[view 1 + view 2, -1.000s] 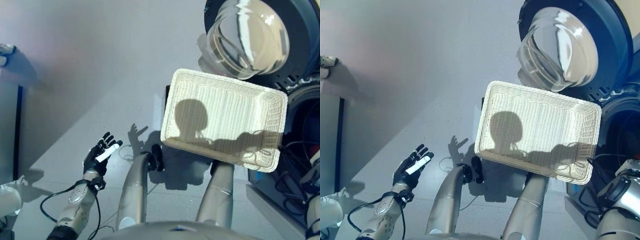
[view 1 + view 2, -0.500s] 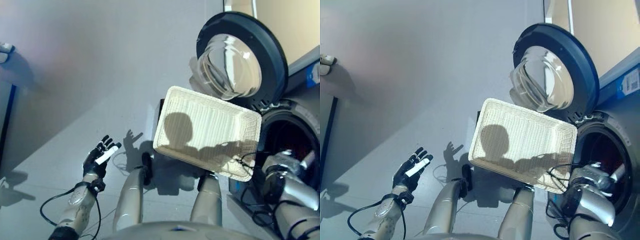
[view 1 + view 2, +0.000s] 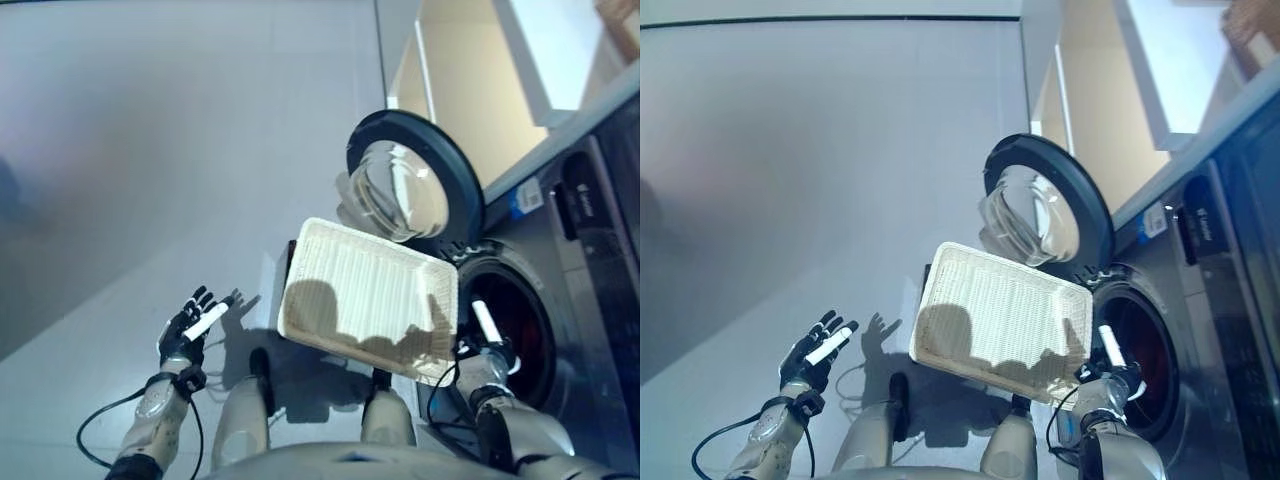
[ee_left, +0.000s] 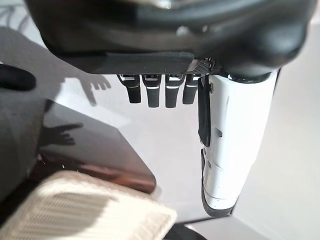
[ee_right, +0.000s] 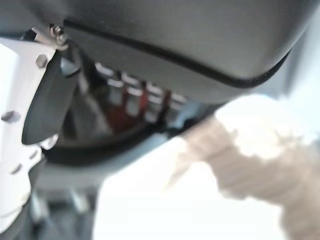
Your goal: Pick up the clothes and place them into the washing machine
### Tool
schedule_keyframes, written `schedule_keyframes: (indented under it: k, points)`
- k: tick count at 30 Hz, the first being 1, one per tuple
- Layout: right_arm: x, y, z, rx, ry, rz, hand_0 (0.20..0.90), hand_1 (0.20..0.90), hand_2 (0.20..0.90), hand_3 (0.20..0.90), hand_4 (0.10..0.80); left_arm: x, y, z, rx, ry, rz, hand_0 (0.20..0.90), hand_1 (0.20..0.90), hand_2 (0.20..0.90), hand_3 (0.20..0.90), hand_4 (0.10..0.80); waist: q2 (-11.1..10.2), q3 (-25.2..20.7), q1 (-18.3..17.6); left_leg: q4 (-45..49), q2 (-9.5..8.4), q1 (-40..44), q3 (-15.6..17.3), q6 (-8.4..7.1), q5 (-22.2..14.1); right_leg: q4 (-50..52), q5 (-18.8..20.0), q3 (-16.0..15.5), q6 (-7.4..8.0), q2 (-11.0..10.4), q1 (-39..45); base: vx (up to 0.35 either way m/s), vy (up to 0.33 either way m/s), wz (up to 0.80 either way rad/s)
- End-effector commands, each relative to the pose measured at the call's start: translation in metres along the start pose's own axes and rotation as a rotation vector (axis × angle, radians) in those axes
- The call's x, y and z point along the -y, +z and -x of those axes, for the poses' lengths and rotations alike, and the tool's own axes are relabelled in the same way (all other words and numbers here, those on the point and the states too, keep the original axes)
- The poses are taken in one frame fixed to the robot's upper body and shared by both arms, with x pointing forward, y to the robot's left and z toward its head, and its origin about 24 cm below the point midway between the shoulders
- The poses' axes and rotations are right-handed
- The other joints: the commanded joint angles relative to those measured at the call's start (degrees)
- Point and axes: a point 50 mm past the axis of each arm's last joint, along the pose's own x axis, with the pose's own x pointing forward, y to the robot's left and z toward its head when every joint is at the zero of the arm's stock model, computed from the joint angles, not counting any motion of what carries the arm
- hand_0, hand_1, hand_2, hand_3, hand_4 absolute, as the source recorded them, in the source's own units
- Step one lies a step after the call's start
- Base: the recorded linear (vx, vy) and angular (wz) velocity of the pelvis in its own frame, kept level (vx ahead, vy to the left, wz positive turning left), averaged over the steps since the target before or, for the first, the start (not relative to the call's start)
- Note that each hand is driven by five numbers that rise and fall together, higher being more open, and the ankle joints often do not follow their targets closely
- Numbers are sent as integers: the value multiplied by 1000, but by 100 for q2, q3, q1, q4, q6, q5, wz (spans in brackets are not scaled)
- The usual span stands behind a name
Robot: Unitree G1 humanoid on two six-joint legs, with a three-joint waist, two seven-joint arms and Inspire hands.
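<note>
The white wicker basket stands empty on a low dark stand in front of me, with no clothes in it. To its right is the washing machine, its round door swung open. My right hand is at the mouth of the drum, open, its white-covered thumb raised and nothing in it. Something dark red shows inside the drum past its fingers. Out at the lower left, my left hand is open and empty above the floor.
Grey floor stretches away to the left and behind the basket. A beige wall and a white cabinet edge stand beyond the washing machine. The open door stands just beyond the basket's far side.
The camera has swung up and to the right, bringing more of the washing machine into view. My right hand has come up to the drum's mouth. The left hand has stayed open but moved a little.
</note>
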Motion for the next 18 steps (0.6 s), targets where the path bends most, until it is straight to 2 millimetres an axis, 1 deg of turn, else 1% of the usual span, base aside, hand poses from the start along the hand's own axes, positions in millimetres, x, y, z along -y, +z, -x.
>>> schedule_keyframes:
  k: [1,3,5,6,7,8,9,11,13,15,18]
  points:
    - [1,13,0,104,100,162,900,900,900,900,800,3,19,-2,133,-33,-22,900,900,900,900,800,90,-340,41,-848,440,510,-214,-431,663,-112,204,-160,169,-9,206,81,-26,-45]
    - [-1,4,7,112,174,277,900,900,900,900,800,3,14,-1,115,-32,-35,900,900,900,900,800,82,-415,23,-986,490,761,-138,-451,704,-119,161,-157,168,44,362,80,-19,-35]
    - [6,-6,13,112,210,378,900,900,900,900,800,4,8,0,98,-30,-47,900,900,900,900,800,99,-559,-22,-1165,540,1037,-101,-473,759,-108,77,-160,161,98,563,99,-17,-20]
    - [7,-7,13,111,210,379,900,900,900,900,800,4,7,0,97,-29,-48,900,900,900,900,800,99,-553,-19,-1178,540,1056,-98,-474,763,-111,76,-159,161,99,577,111,-1,-12]
    - [13,-17,16,84,192,364,900,900,900,900,800,7,2,1,85,-32,-50,900,900,900,900,800,128,-668,-63,-1365,561,1241,-47,-490,831,-111,9,-190,159,145,701,63,6,-7]
    - [14,-17,16,83,192,364,900,900,900,900,800,7,2,1,84,-32,-50,900,900,900,900,800,129,-662,-60,-1380,562,1260,-44,-491,837,-113,8,-190,159,146,713,84,2,-5]
    - [18,-24,17,60,172,390,900,900,900,900,800,10,-1,1,72,-36,-55,900,900,900,900,800,144,-714,-69,-1471,569,1331,-33,-497,874,-110,-23,-209,157,172,771,62,1,-4]
    - [18,-33,20,38,176,420,900,900,900,900,800,13,-5,2,62,-38,-53,900,900,900,900,800,175,-814,-98,-1644,583,1489,3,-512,930,-133,-77,-241,156,193,893,84,9,-3]
    - [19,-40,22,10,157,382,900,900,900,900,800,16,-7,1,55,-38,-37,900,900,900,900,800,203,-868,-116,-1685,608,1576,6,-523,949,-139,-127,-271,154,215,993,50,10,8]
    - [18,-44,24,-4,159,354,900,900,900,900,800,17,-10,2,46,-37,-25,900,900,900,900,800,218,-889,-118,-1643,612,1632,1,-506,914,-131,-143,-258,143,227,1057,35,-2,9]
    - [14,-44,25,4,175,374,900,900,900,900,800,18,-12,4,43,-40,-20,900,900,900,900,800,224,-909,-99,-1593,596,1677,-7,-494,882,-131,-149,-261,135,228,1129,0,0,0]
